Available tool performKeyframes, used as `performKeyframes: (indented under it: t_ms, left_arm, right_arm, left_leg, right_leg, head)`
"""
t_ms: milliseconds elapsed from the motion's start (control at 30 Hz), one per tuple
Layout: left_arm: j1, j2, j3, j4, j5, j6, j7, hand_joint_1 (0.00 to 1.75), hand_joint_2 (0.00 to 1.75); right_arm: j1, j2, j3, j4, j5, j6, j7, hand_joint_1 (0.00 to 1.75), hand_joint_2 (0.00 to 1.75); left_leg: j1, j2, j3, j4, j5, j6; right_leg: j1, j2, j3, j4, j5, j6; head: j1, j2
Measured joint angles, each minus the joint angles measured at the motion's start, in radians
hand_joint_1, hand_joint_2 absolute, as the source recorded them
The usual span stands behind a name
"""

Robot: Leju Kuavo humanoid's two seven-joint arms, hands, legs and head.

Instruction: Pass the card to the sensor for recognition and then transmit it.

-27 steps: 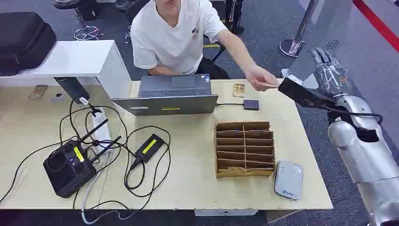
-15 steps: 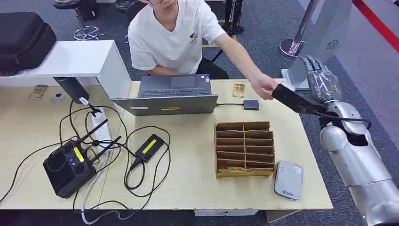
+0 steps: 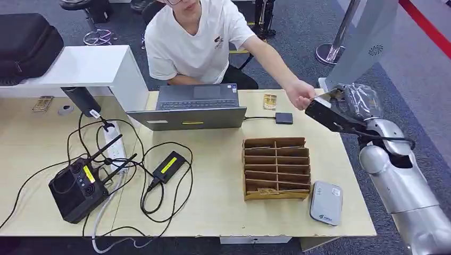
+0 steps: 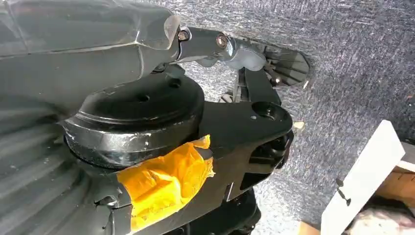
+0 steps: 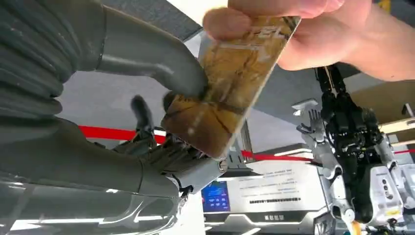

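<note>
Card [image 5: 230, 88]: gold-brown, glossy, pattern blurred, text unreadable. Located beyond far right corner of surface [image 3: 330, 175], between right hand [image 3: 355, 103] and person's hand [image 5: 298, 34]. Right hand: thumb [image 5: 161, 58] presses card face, fingers behind card; person pinches opposite end. Lower card corner hidden by fingers; in head view card hardly visible. Long axis runs from robot's grip toward person's hand. Left hand [image 4: 249, 54]: cannot tell its state.

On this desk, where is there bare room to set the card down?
Bare table lies between the cable loops and the cardboard sorter, and also between the sorter and the laptop. The left side is crowded with the black router, power strip and cables.
</note>
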Motion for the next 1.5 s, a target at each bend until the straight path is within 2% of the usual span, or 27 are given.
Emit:
performKeyframes:
  t_ms: [200,467,567,700,800,867,933,1100,1500]
  left_arm:
    - [0.000,0.000,0.000,0.000,-0.005,-0.004,-0.026,0.00,1.75]
    - [0.000,0.000,-0.001,0.000,-0.001,-0.003,-0.017,0.00,1.75]
    - [0.000,0.000,-0.001,0.000,0.007,-0.007,-0.030,0.00,1.75]
    - [0.001,-0.001,-0.001,0.000,0.018,0.000,-0.077,0.00,1.75]
    - [0.001,0.000,-0.001,0.000,0.005,0.063,-0.108,0.00,1.75]
    - [0.003,0.002,-0.002,0.000,-0.021,0.118,-0.170,0.00,1.75]
    - [0.002,0.010,-0.002,0.000,-0.027,0.135,-0.197,0.00,1.75]
    - [0.003,0.019,-0.002,0.001,-0.007,0.121,-0.192,0.00,1.75]
    - [0.004,0.005,0.016,0.001,0.052,0.049,-0.154,0.00,1.75]
  right_arm:
    - [0.004,0.000,-0.012,0.000,-0.002,0.000,-0.002,1.75,1.75]
    - [0.034,0.000,-0.031,-0.002,-0.011,-0.019,-0.022,1.75,1.75]
    - [0.069,0.000,-0.050,-0.014,-0.025,-0.044,-0.042,1.75,1.75]
    - [0.156,0.000,-0.095,-0.057,-0.061,-0.083,-0.082,1.75,1.75]
    - [0.241,0.000,-0.146,-0.108,-0.074,-0.097,-0.107,1.75,1.75]
    - [0.307,-0.002,-0.184,-0.145,-0.076,-0.104,-0.120,1.75,1.75]
    - [0.386,-0.002,-0.230,-0.195,-0.076,-0.109,-0.143,1.75,1.75]
    - [0.514,0.000,-0.301,-0.281,-0.070,-0.109,-0.180,1.75,1.75]
    - [0.654,0.025,-0.338,-0.374,-0.070,-0.114,-0.221,1.75,1.75]
  left_leg:
    - [0.000,0.000,0.000,0.000,0.000,0.000]
    - [0.000,0.000,0.000,0.000,0.000,0.000]
    - [0.000,0.000,0.000,0.000,0.000,0.000]
    - [0.000,-0.001,0.000,0.000,0.000,0.000]
    - [0.000,-0.001,0.000,0.000,-0.001,-0.001]
    - [0.000,-0.001,0.000,0.000,-0.001,-0.001]
    - [0.001,-0.002,-0.001,0.000,-0.001,-0.001]
    - [0.001,-0.002,-0.001,0.000,-0.002,-0.001]
    - [0.001,-0.001,-0.001,0.000,-0.002,-0.001]
  right_leg:
    - [0.000,0.000,0.000,0.000,0.000,0.000]
    - [0.000,0.000,0.000,0.000,0.000,0.000]
    - [0.000,0.000,0.000,0.000,0.000,0.000]
    - [0.000,-0.001,0.000,-0.001,0.000,0.000]
    - [0.000,-0.001,0.000,-0.001,0.000,0.000]
    - [0.001,-0.001,0.000,-0.002,-0.001,0.000]
    - [0.001,-0.002,0.000,-0.002,-0.001,0.000]
    - [0.001,-0.002,0.000,-0.002,-0.001,-0.001]
    - [0.001,-0.002,0.000,-0.002,-0.001,-0.001]
  head:
    - [0.000,0.000]
    - [0.000,0.000]
    - [0.000,0.000]
    - [0.000,0.000]
    - [0.000,0.000]
    - [0.000,0.000]
    - [0.000,0.000]
    - [0.000,0.000]
    - [0.000,0.000]
